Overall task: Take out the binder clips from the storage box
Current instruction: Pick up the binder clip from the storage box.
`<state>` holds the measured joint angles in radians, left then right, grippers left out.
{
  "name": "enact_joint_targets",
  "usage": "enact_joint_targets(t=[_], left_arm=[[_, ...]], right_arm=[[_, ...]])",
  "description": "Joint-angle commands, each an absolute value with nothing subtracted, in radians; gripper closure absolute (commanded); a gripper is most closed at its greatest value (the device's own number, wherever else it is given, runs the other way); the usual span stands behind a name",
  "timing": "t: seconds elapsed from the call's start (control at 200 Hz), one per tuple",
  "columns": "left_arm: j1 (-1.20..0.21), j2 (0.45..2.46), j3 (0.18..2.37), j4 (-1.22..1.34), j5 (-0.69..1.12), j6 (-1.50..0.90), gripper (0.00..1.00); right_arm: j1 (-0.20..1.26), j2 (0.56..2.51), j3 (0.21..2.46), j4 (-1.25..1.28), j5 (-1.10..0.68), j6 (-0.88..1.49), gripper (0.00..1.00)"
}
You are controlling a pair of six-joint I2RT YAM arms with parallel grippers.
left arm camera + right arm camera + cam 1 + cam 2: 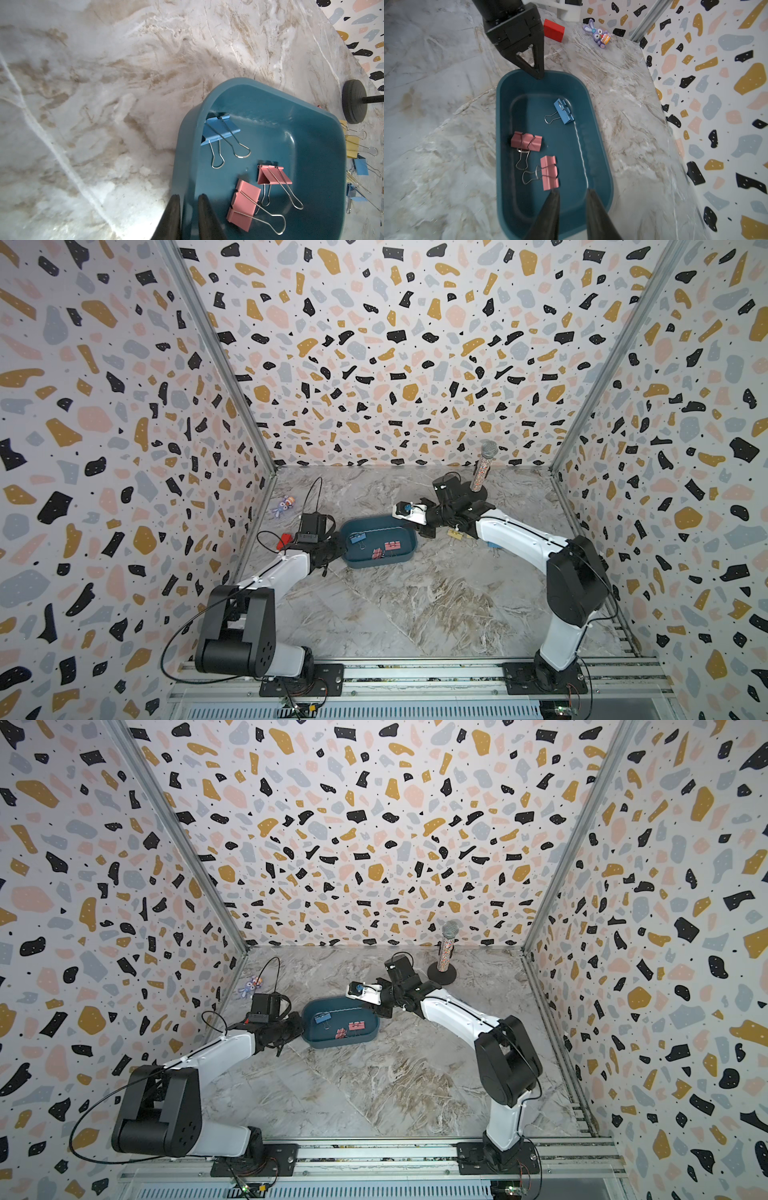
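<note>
Marble-patterned tabletop (415, 614) inside a terrazzo-walled cell. The left gripper (189, 199) was closed across the rim of the storage box (598, 141), one finger inside the wall and one outside, probably to keep the tub from sliding while the other arm picked. The box's long axis ran from the right gripper (572, 191) straight away to the left gripper at the far end. The right gripper hung over the near end, jaws partly apart and empty. The nearest pink binder clip (549, 173) sat just ahead of one right fingertip; contact could not be told. Its body lay along the box's length, its wire handles pointing crosswise, away from the blue binder clip (564, 112) farther ahead. A second pink binder clip (527, 141) lay between them, by the opposite wall. A yellow binder clip (352, 148) lay outside, beyond the end farthest from the left gripper.
</note>
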<state>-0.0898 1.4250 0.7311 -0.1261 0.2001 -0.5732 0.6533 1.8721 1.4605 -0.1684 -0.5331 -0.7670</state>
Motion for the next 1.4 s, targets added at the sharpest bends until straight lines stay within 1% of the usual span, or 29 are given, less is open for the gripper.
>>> enact_joint_targets(t=[0.0, 0.14, 0.375, 0.656, 1.001, 1.396], left_arm=[[-0.087, 1.407, 0.721, -0.101, 0.201, -0.581, 0.80], [-0.087, 1.404, 0.719, -0.101, 0.201, -0.583, 0.80], [-0.087, 1.399, 0.717, -0.103, 0.199, -0.582, 0.80], [-0.087, 1.396, 0.719, -0.106, 0.197, -0.580, 0.80], [-0.087, 1.391, 0.722, -0.112, 0.196, -0.577, 0.80], [-0.087, 1.388, 0.721, -0.112, 0.199, -0.579, 0.80]], right_arm=[[0.677, 1.956, 1.564, -0.187, -0.559, -0.791, 0.77], [0.704, 2.061, 1.660, -0.189, -0.569, -0.803, 0.76], [0.748, 2.182, 1.780, -0.216, -0.550, -0.840, 0.73], [0.793, 2.277, 1.848, -0.200, -0.499, -0.884, 0.71], [0.819, 2.349, 1.938, -0.211, -0.471, -0.895, 0.71], [0.830, 2.386, 1.960, -0.203, -0.441, -0.913, 0.72]])
